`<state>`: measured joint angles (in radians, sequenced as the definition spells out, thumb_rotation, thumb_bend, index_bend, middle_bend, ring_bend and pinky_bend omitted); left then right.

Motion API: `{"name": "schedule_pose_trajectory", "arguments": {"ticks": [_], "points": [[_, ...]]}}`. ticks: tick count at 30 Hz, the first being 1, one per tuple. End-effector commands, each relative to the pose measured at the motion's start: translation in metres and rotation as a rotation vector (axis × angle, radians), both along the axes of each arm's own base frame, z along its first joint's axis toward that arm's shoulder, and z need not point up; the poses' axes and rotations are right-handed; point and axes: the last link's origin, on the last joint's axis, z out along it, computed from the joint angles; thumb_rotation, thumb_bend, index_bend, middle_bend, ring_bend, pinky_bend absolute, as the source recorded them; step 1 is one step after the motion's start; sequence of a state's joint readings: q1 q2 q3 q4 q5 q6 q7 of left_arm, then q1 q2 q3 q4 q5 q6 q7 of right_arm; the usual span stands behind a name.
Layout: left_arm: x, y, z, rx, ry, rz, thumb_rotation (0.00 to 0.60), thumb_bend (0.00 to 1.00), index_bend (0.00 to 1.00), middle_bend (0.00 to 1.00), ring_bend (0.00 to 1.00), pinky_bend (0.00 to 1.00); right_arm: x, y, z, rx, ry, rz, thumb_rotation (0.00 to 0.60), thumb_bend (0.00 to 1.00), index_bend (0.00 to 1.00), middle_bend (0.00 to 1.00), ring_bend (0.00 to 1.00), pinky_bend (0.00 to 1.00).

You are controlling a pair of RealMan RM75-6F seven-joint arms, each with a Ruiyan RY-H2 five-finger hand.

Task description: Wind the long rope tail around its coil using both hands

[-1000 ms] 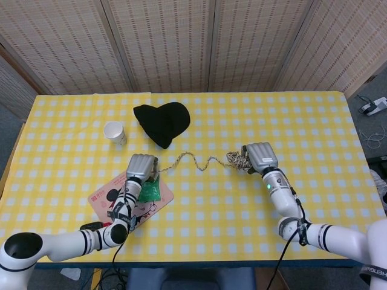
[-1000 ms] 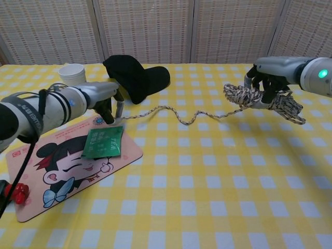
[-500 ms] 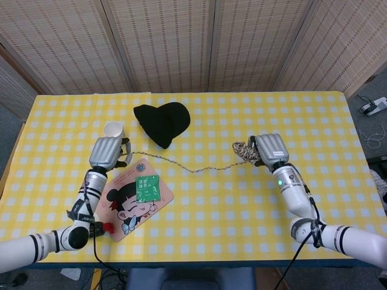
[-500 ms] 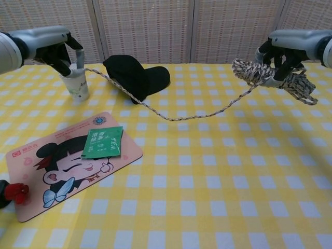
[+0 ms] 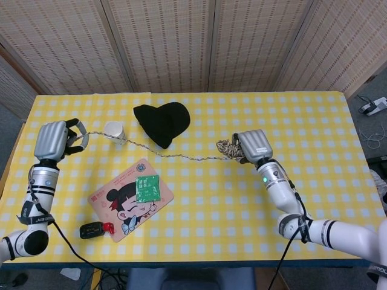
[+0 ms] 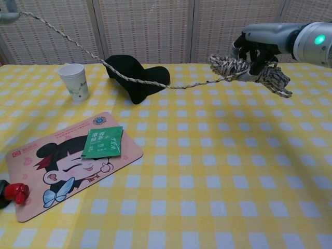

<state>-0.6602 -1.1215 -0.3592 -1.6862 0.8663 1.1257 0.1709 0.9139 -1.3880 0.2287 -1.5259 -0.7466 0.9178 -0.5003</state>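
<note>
The rope tail [image 5: 158, 151] stretches off the table between the two hands, passing over the paper cup [image 5: 114, 132] and the front of the black cap [image 5: 162, 123]. The left hand [image 5: 53, 140], raised at the table's left edge with its back to the head camera, pinches the tail's end between curled fingers. The right hand [image 5: 254, 146] grips the rope coil [image 6: 248, 71] held above the yellow checked tablecloth [image 5: 230, 199], fingers wrapped over it, loose loops hanging past the palm. Below the rope lies a cartoon mat [image 5: 129, 199] carrying a green tea packet [image 5: 147, 188].
</note>
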Motion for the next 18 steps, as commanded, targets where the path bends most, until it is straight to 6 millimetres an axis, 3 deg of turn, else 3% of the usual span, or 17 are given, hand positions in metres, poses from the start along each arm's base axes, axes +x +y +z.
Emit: {"name": "schedule_pose_trajectory", "arguments": {"ticks": [1, 10, 18], "points": [[0.003, -0.009, 0.018, 0.012, -0.05, -0.038, 0.6, 0.45, 0.75, 1.0, 1.0, 1.0, 0.013, -0.003, -0.006, 0.005, -0.01, 0.018, 0.6, 1.0, 0.77, 0.59, 0.57, 0.76], [0.033, -0.03, 0.04, -0.034, -0.164, -0.186, 0.6, 0.45, 0.75, 1.0, 1.0, 1.0, 0.066, -0.008, -0.018, 0.002, -0.053, 0.092, 0.6, 1.0, 0.77, 0.59, 0.57, 0.76], [0.07, -0.039, 0.046, -0.09, -0.254, -0.314, 0.6, 0.45, 0.75, 1.0, 1.0, 1.0, 0.096, -0.007, -0.035, -0.005, -0.001, 0.14, 0.6, 1.0, 0.78, 0.6, 0.57, 0.76]]}}
